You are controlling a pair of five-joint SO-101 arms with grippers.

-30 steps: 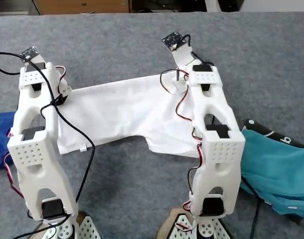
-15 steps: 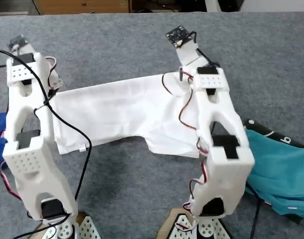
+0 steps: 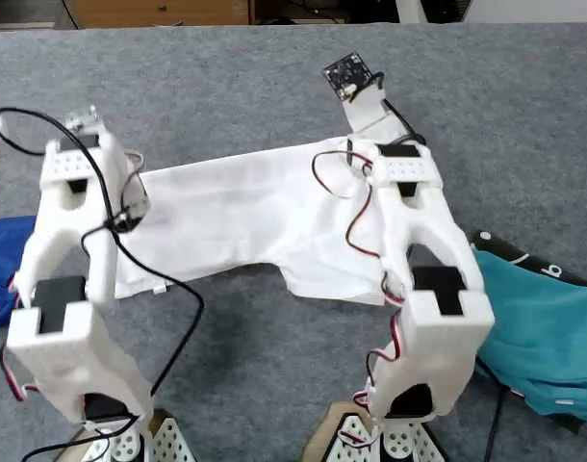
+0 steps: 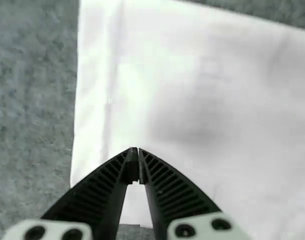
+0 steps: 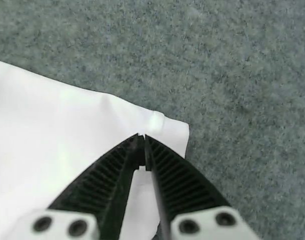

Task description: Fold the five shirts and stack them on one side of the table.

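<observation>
i see the white shirt [image 3: 245, 217] lying flat on the grey counter [image 3: 226, 87], left pincer [image 4: 138, 165] and right pincer [image 5: 142, 150] both pressed together above opposite ends, and i judge it light and limp, best pinched at its corners.

Grey felt tabletop [image 3: 226, 87] — wooden cabinet [image 3: 159, 12] behind.
</observation>
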